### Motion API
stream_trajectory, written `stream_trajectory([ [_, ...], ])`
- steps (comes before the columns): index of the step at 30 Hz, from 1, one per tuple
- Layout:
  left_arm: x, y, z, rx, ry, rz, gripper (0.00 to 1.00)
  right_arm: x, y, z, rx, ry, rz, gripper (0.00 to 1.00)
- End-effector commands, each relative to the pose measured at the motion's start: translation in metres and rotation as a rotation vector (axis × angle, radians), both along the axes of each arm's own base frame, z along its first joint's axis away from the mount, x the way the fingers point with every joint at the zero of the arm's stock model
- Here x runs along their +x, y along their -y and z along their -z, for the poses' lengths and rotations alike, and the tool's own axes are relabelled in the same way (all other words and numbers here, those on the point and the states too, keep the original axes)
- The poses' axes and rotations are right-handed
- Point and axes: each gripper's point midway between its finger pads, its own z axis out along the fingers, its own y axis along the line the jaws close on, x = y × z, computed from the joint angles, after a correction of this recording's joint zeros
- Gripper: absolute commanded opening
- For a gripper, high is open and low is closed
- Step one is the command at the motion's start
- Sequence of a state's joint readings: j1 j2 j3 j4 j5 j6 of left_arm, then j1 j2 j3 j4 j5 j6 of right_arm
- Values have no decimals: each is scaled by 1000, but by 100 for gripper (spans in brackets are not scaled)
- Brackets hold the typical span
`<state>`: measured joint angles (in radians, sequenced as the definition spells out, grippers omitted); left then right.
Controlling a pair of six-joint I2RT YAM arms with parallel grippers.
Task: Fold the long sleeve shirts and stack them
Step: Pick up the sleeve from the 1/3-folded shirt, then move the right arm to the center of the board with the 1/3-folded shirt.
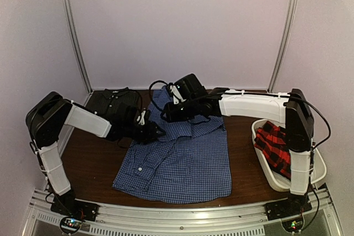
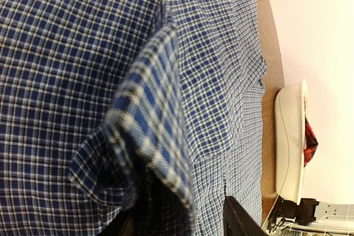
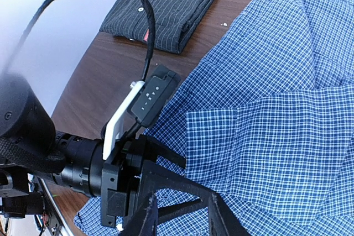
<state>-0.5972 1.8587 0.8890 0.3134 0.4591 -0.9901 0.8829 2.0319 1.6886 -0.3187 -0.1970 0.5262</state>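
The blue gingham shirt is lying flat mid-bench, its long axis running near to far with the collar away. The left gripper is sitting nearer, at the shirt's left edge, its fingers standing apart around a raised fold. The right gripper is hovering by the collar, parted and gripping nothing. The left wrist view is showing that fold.

No text, brand, number or sign can be read anywhere. The small red tag on the folded charcoal shirt, at eleven o'clock on the table, is too small to show any lettering. The black module, at nine o'clock from the middle of the right wrist view, bears a few white dots, too tiny to read as characters.
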Motion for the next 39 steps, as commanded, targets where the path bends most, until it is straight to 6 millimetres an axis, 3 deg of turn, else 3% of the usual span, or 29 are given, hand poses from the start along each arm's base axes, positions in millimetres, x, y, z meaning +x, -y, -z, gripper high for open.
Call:
stream_trajectory([
  [1,5,-6,0,38,23,-27,50,4,22,-8,-35,40,48,34],
  [5,7,-9,3,55,20,-43,46,7,42,-3,-58,44,92,35],
  [11,19,-7,2,92,40,-55,22,4,82,7,-88,33,165,41],
  [16,28,-4,-7,102,71,-50,0,2,127,36,-135,-15,251,46],
  [23,44,-4,-44,135,172,-61,0,24,172,75,-110,-73,340,47],
  [32,69,-1,-85,186,290,-67,0,61,201,119,-117,-145,414,39],
  [39,78,4,-93,207,301,-46,0,87,232,149,-194,-168,464,38],
])
